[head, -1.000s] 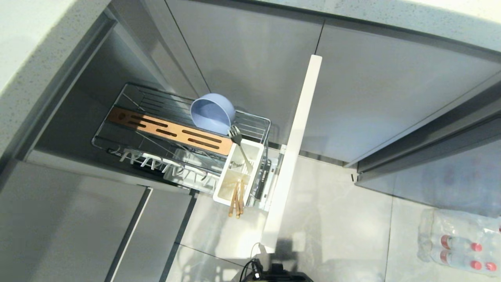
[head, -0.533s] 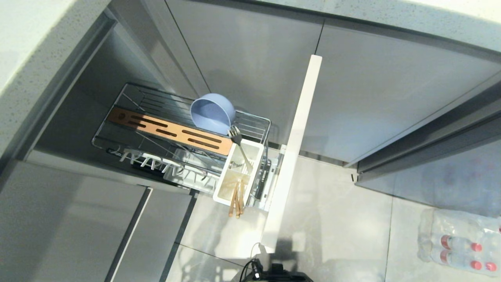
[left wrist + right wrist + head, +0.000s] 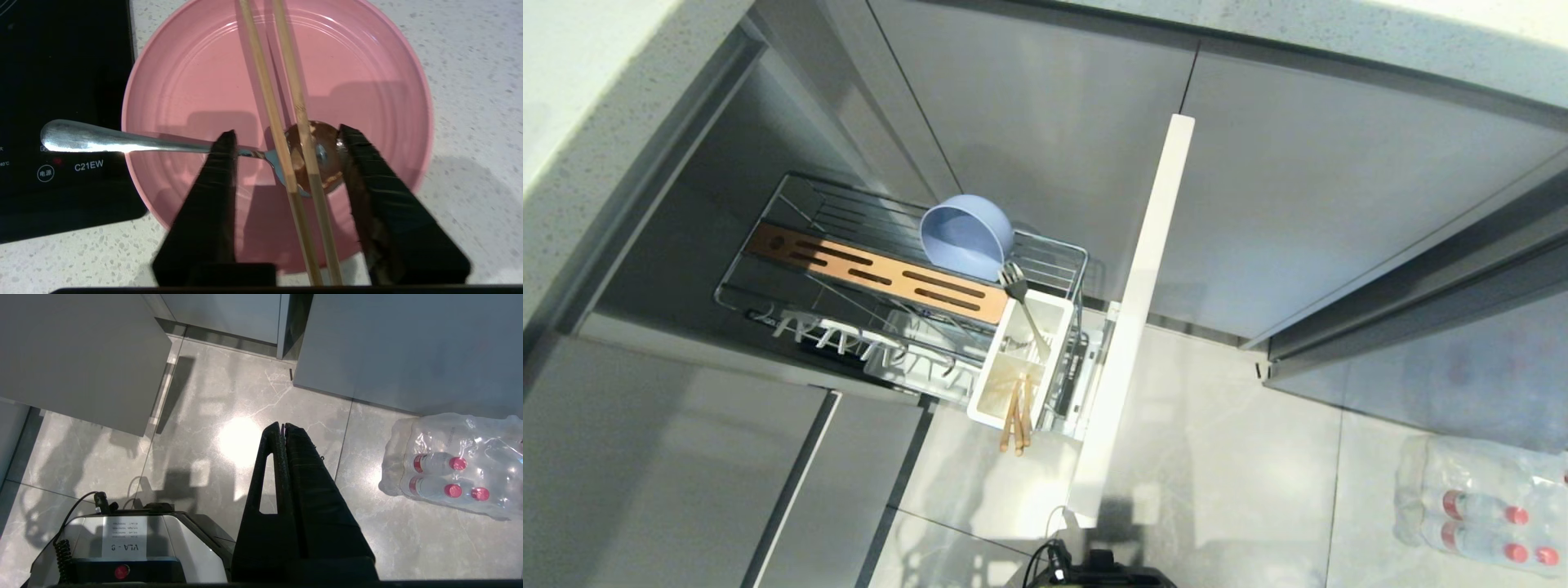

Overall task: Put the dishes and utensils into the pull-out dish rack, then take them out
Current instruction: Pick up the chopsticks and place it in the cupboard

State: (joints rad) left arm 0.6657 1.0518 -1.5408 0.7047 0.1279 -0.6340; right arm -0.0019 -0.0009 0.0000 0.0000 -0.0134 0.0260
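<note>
The salmon-pink plate [image 3: 278,102] lies on the speckled desk [image 3: 470,81] under the left gripper [image 3: 286,141], whose spread jaws straddle two chopsticks [image 3: 282,134] and a spoon [image 3: 135,141] on it, while the right gripper's [image 3: 282,426] jaws are pressed together.

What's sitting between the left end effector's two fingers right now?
In the left wrist view, the chopsticks and the bowl of a metal spoon, both lying on the pink plate, sit between the open left end effector.

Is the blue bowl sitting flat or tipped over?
Tipped. The blue bowl leans on its side in the pull-out dish rack, its opening facing sideways.
</note>
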